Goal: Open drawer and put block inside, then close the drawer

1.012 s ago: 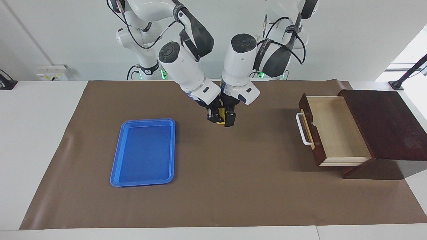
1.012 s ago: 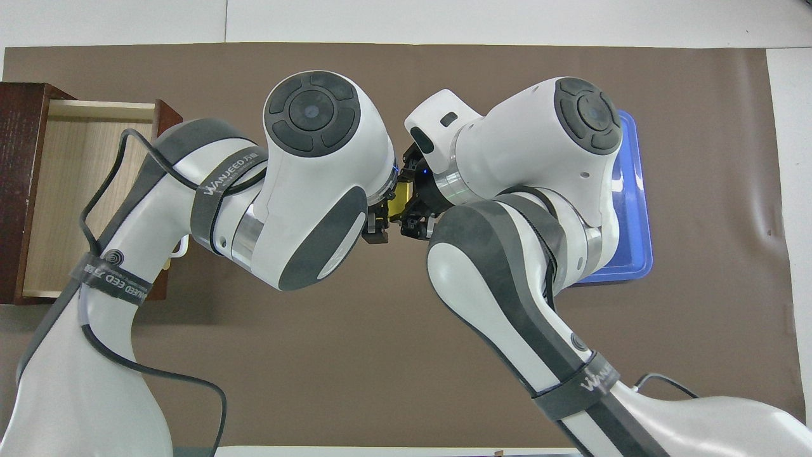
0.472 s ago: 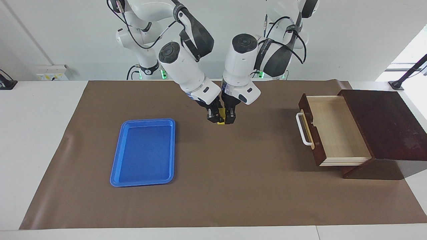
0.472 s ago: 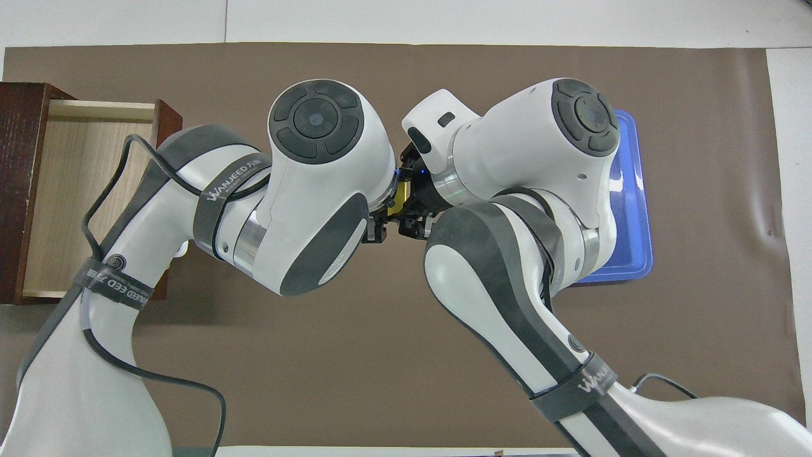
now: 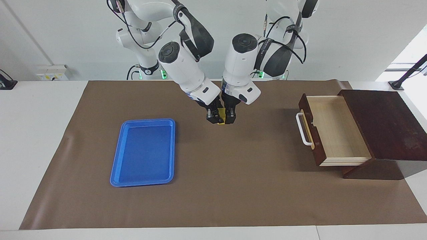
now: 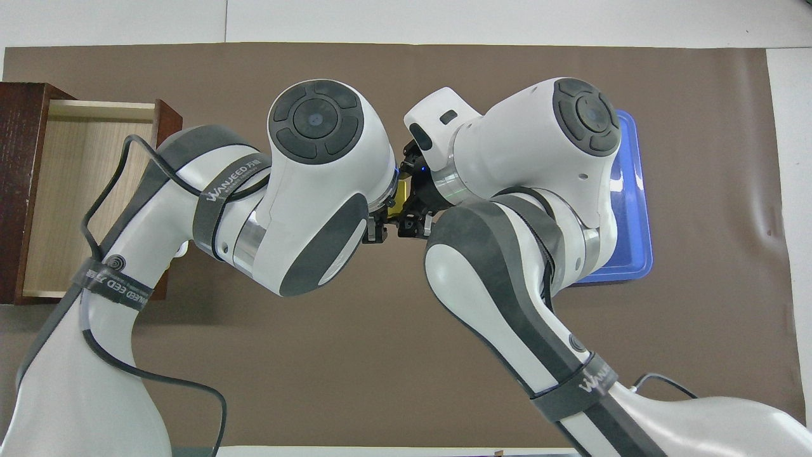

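The yellow block [image 5: 221,122] hangs in the air over the middle of the brown mat, between my two grippers; a sliver of it shows in the overhead view [image 6: 397,207]. My right gripper [image 5: 213,117] is opening to let go of the block on the blue tray's side. My left gripper [image 5: 229,118] has its fingers closed on it from the drawer's side. In the overhead view the arms hide most of both hands, the left gripper [image 6: 375,232] and the right gripper [image 6: 412,226]. The drawer [image 5: 337,130] stands pulled open and empty, its white handle [image 5: 302,133] facing the middle; it also shows in the overhead view [image 6: 82,190].
A flat blue tray [image 5: 143,151] lies empty on the mat toward the right arm's end; it is partly hidden under the right arm in the overhead view [image 6: 634,209]. The dark wooden box [image 5: 383,123] holding the drawer sits at the left arm's end.
My left gripper has drawn in against the block and its fingers have closed on it. Both hands stay together over the mat's middle; little has moved in the last half second.
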Robot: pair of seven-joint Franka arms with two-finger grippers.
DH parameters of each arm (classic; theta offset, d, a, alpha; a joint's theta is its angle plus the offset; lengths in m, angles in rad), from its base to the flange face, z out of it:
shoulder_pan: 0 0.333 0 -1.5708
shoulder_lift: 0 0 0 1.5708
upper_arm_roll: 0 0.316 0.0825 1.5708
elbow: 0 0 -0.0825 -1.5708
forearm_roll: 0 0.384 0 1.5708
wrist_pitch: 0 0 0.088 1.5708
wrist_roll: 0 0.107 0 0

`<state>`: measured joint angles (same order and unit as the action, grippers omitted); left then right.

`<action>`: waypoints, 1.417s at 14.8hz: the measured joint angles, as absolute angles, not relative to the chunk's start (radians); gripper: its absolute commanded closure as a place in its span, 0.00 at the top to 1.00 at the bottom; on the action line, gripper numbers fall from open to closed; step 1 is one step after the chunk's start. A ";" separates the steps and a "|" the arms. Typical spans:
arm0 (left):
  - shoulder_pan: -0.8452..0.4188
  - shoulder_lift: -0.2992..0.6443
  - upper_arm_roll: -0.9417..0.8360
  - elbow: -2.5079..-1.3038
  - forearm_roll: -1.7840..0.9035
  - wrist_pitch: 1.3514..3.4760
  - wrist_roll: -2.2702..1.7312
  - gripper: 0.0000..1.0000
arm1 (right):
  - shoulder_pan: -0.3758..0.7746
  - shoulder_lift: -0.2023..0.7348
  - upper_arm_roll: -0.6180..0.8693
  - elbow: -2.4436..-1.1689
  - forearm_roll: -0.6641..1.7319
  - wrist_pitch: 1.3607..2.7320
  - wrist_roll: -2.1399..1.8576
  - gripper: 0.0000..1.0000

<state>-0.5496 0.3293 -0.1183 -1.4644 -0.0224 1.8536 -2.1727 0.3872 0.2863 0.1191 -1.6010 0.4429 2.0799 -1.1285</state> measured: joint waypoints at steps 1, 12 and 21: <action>-0.550 0.329 -0.118 -1.465 -0.022 1.852 -2.175 0.00 | 0.387 0.286 0.119 -1.599 0.443 2.080 -1.122 1.00; -0.298 0.246 -0.024 -1.428 -0.022 1.690 -1.900 0.00 | 0.381 0.286 0.106 -1.596 0.443 2.080 -1.114 1.00; -0.020 0.156 0.092 -1.611 -0.023 1.776 -1.443 0.00 | 0.227 0.239 0.094 -1.586 0.340 1.994 -0.923 1.00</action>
